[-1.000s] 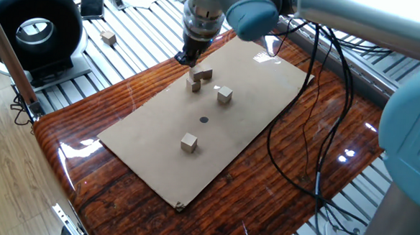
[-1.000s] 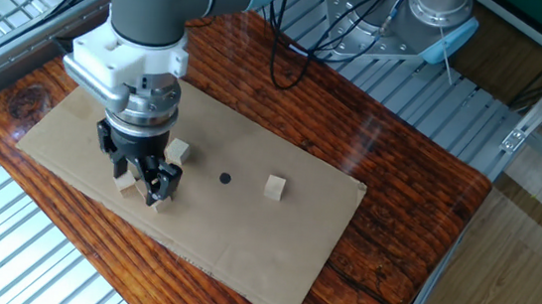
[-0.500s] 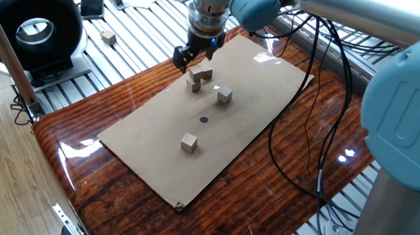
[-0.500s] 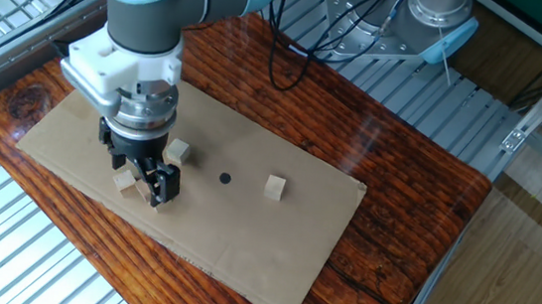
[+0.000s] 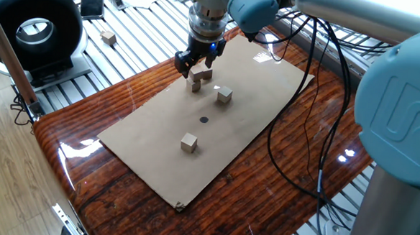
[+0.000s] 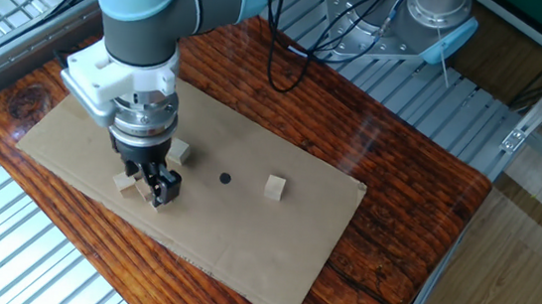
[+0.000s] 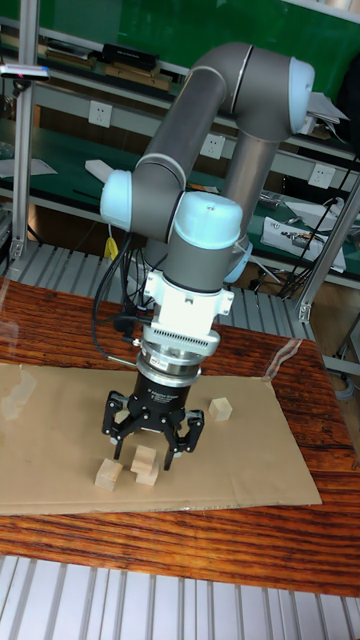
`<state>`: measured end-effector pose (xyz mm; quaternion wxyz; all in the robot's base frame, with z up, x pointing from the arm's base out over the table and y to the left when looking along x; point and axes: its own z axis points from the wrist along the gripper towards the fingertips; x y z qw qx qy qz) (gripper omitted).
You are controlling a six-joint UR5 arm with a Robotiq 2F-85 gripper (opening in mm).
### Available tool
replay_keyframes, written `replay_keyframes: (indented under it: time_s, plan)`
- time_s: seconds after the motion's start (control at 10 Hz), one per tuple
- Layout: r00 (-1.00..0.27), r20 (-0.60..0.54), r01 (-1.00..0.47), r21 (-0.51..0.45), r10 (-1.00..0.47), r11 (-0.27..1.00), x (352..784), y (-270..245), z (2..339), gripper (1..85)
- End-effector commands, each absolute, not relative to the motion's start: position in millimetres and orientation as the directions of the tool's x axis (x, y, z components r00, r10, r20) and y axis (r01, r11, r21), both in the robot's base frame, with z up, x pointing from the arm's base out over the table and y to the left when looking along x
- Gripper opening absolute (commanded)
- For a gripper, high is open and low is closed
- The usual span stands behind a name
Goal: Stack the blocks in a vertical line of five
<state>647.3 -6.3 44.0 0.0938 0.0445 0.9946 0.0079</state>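
Five tan wooden blocks lie on the cardboard sheet point(image 5: 158, 143). Three sit close together point(image 5: 201, 74) point(image 5: 195, 86), one resting on top of another. A fourth block point(image 5: 225, 95) lies just right of them and a fifth point(image 5: 188, 142) beyond the black dot point(image 5: 203, 119). A sixth block point(image 5: 109, 37) lies off the table on the metal slats. My gripper point(image 5: 197, 61) point(image 6: 147, 180) point(image 7: 150, 432) hangs open just above the close group point(image 7: 146, 465), fingers spread to either side, holding nothing. One block point(image 7: 108, 474) sits left of the fingers.
A black ring-shaped device point(image 5: 33, 29) stands at the back left. Black cables point(image 5: 303, 122) hang over the right side of the glossy wooden table point(image 5: 317, 137). Slatted metal point(image 5: 150, 28) surrounds the table.
The gripper has turned about its vertical axis, and its fingers now show spread over the close group of blocks. It has come down slightly. No block has moved.
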Motion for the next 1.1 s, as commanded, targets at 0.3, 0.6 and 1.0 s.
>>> replay_keyframes:
  time_s: [0.3,0.6,1.0]
  plan:
    - [-0.975,-0.149,0.159,0.042,0.164,0.986,638.0,2.8,50.5,6.0]
    - [-0.976,-0.158,0.144,0.037,0.148,0.989,638.9,3.8,51.3,1.0]
    - [-0.975,-0.168,0.139,0.038,0.144,0.990,641.4,5.3,49.6,1.0]
